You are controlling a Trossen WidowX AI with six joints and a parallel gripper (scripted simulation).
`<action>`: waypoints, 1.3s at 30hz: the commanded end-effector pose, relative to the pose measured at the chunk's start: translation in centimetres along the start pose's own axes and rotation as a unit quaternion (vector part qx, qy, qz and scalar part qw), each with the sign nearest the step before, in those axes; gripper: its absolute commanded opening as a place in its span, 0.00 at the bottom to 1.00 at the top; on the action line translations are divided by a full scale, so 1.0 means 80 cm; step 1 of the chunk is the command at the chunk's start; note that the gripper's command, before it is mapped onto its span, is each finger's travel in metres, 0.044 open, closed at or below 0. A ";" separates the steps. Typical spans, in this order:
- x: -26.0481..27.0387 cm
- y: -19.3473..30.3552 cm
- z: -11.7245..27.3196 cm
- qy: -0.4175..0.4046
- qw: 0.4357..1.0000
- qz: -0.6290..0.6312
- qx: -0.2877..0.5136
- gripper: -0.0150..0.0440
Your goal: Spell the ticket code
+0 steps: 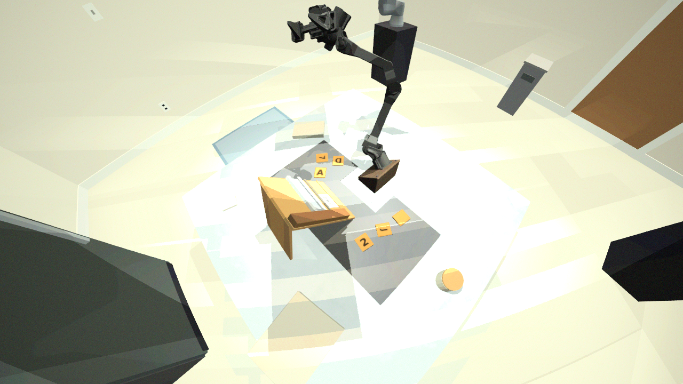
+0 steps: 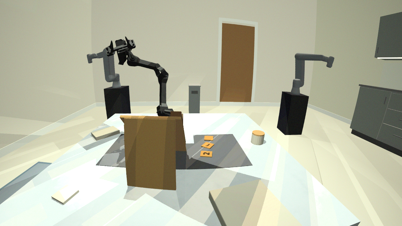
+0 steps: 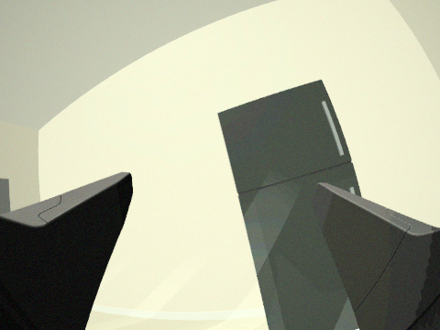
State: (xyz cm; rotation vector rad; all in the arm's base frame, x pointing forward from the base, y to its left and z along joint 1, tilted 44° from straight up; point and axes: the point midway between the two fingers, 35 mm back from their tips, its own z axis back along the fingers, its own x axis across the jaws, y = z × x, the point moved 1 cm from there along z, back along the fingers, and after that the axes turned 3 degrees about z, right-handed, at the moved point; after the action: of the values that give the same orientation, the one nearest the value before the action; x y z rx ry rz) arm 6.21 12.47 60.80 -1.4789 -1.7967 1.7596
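Observation:
My gripper is open and empty, raised high above the counter, away from the tiles. The wooden board stands mid-counter; the exterior view shows its back. Pale rail strips run along its sloping face, beside a small white card whose print is unreadable. On the grey mat behind the board lie tile A, a tile like 7 or L and one like D. On the other side lie tile 2, a hook-marked tile and one with no readable mark.
A round orange-topped jar stands beyond the mat. Beige blocks and a large beige slab lie around the board. A brown wedge is at the arm's base.

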 end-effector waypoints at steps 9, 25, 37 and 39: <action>-0.096 0.079 -0.007 0.083 0.980 -0.171 -0.067 1.00; -0.069 0.358 -0.079 0.193 0.900 -0.373 0.116 1.00; 0.084 0.557 -0.033 0.241 0.851 -0.246 0.396 1.00; 0.107 0.580 -0.013 0.240 0.845 -0.196 0.435 1.00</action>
State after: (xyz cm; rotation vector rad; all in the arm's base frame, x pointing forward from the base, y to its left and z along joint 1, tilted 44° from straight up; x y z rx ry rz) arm 26.97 9.16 21.97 -0.8596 -0.9395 1.3764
